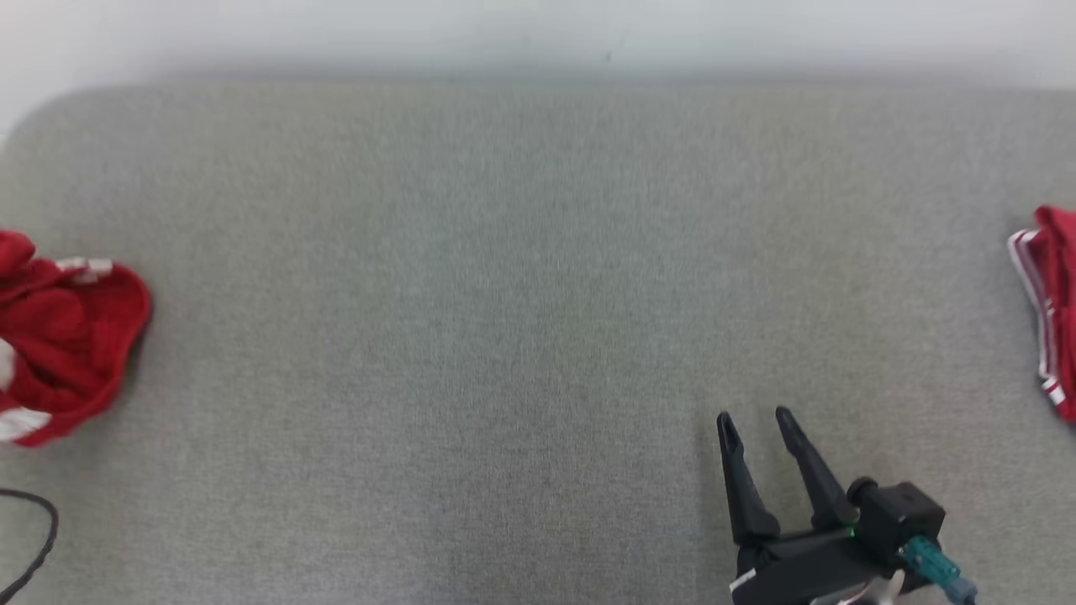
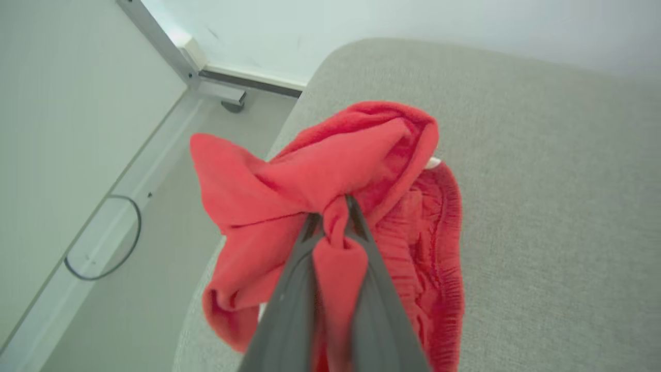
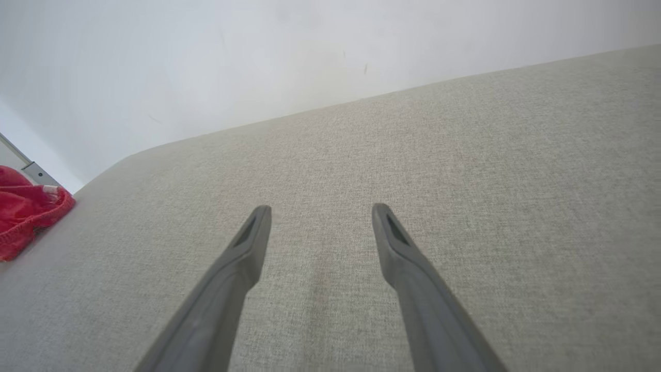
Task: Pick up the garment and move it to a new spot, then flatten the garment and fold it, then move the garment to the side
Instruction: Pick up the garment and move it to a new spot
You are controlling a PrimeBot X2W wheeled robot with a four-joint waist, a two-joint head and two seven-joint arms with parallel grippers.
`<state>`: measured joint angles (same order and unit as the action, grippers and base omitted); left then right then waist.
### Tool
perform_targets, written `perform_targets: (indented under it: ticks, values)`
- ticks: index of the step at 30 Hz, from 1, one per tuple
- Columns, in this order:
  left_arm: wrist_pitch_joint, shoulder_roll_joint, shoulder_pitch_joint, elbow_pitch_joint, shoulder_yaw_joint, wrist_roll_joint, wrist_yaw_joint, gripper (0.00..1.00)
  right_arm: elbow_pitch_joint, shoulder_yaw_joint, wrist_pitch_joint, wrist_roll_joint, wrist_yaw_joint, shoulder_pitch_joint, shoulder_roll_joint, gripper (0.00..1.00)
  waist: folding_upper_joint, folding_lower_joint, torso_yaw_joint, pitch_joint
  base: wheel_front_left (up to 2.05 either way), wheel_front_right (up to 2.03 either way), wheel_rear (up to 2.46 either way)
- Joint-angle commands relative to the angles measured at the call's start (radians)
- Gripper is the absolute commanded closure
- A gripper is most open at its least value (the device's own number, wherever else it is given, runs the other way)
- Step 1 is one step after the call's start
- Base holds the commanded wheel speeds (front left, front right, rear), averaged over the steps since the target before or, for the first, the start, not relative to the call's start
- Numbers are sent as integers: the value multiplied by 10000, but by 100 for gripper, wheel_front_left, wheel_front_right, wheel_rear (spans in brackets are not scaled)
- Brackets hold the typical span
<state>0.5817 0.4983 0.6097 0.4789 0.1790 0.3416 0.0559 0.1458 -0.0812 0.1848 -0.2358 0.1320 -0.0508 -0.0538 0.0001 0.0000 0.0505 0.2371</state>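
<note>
left gripper (image 2: pixel 333 206): fingers pinched nearly together on a bunched fold of the red garment (image 2: pixel 289 170), cloth squeezed btwn them. garment sits crumpled at the far left corner of the grey padded surface (image 1: pixel 504 294), right by the edge; can't tell if it's off the surface yet. right gripper (image 1: pixel 754 415): wide open, holding nothing, over bare surface at lower right, well apart from the garment. another red cloth (image 1: pixel 1051 294) w/ white stripes lies at the right edge. progress, imo: grasp made, early in step one. left to do: lift, carry to new spot, flatten, fold, move aside.
</note>
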Motion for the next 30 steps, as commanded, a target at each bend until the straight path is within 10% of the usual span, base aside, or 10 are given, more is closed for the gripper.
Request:
perform_targets:
  ticks: [1, 18, 30]
  values:
    - [-61, 183, -197, -604, -142, -176, 146, 100, 261, -65, 222, -227, -21, 156, 50, 0, -1, 0, -65, -1018, 0, 0, 0]
    - [-618, -1713, -183, -5200, -2645, 249, 590, 100, 1085, -113, 710, -617, -21, 347, 49, 0, -1, 0, -1633, -2382, 0, 0, 0]
    - [-1661, -3544, -1297, -4389, -3829, 652, 304, 100, 862, -56, 614, -461, -21, 199, 56, 0, -1, 0, -3909, -1693, 0, 0, 0]
